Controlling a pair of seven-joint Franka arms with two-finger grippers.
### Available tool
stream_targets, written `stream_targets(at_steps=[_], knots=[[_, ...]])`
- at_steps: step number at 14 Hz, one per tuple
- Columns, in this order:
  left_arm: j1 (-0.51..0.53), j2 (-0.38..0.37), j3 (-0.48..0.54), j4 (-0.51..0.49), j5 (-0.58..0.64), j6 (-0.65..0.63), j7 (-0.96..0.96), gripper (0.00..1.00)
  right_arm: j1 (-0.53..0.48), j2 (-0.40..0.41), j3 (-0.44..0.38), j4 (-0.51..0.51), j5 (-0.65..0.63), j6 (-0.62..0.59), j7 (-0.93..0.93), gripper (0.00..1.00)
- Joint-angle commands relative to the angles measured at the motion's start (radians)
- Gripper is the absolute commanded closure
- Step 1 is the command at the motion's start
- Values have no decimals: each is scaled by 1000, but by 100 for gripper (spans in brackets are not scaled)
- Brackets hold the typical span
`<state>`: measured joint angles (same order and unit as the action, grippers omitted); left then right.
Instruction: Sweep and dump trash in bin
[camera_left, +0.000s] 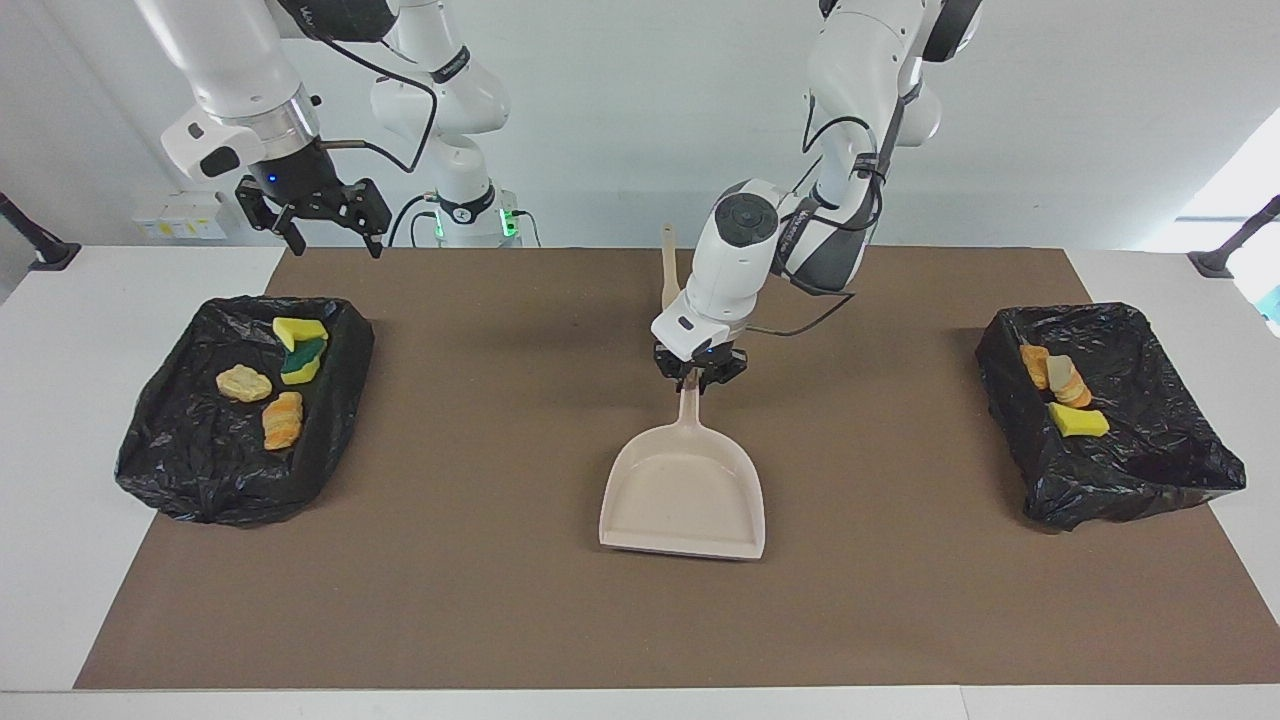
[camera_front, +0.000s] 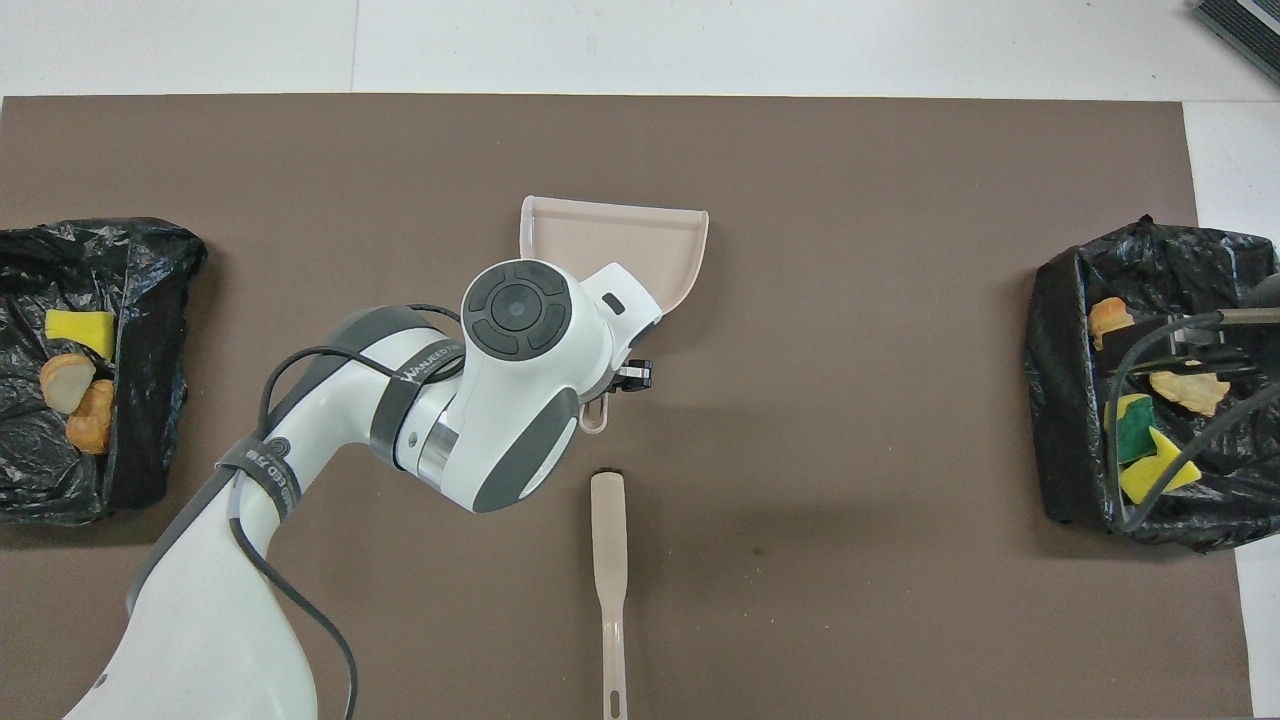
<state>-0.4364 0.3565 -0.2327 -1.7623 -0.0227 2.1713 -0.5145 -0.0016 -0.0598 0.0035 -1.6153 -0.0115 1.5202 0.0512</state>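
The brown mat (camera_left: 500, 600) carried two black-lined bins, one (camera_left: 190, 470) at the right arm's end and one (camera_left: 1150, 470) at the left arm's, and all the trash (camera_left: 283, 420) lay inside them. Mid-mat, the left gripper (camera_left: 697, 372) clamped the dustpan (camera_left: 685, 500) by its handle; the right gripper (camera_left: 318, 215) waited open above its bin. The brush (camera_front: 608, 560) lay nearer the robots.

Seven trash scraps (camera_left: 285, 420), two bins (camera_left: 180, 480), one dustpan (camera_left: 683, 495), one brush (camera_front: 608, 560), two arms.
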Motion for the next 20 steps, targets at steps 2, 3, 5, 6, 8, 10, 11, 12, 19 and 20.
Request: stream_targets(at_steps=[2,3,5,6,8,10,11,12,19,20], knots=[[-27,2,19,-13,-11,33,-25,100,-6,-18,3,-20,18,6,6,0],[-25,2,19,-13,-11,38,-22,100,-6,-18,3,-20,18,6,6,0],[-21,2,19,-14,-11,36,-9,82,-6,-18,3,-20,18,6,6,0],[-25,2,19,-14,-11,27,-15,58,-8,-18,3,-21,18,6,6,0],[-27,-1,21,-13,-11,-20,-22,24,-6,-18,3,-20,18,6,6,0],[-18,-8,21,-8,-11,-50,-24,13,-6,-18,1,-20,18,6,6,0],[-10,-17,22,-3,-11,-66,-22,8,-6,-18,3,-20,18,6,6,0],[-1,-37,30,3,-11,-99,-22,0,-8,-18,3,-20,18,6,6,0],[108,-186,56,6,1,-272,-4,0,-8,-18,3,-20,18,6,6,0],[123,-211,56,6,1,-298,16,0,-8,-18,3,-21,18,6,6,0]])
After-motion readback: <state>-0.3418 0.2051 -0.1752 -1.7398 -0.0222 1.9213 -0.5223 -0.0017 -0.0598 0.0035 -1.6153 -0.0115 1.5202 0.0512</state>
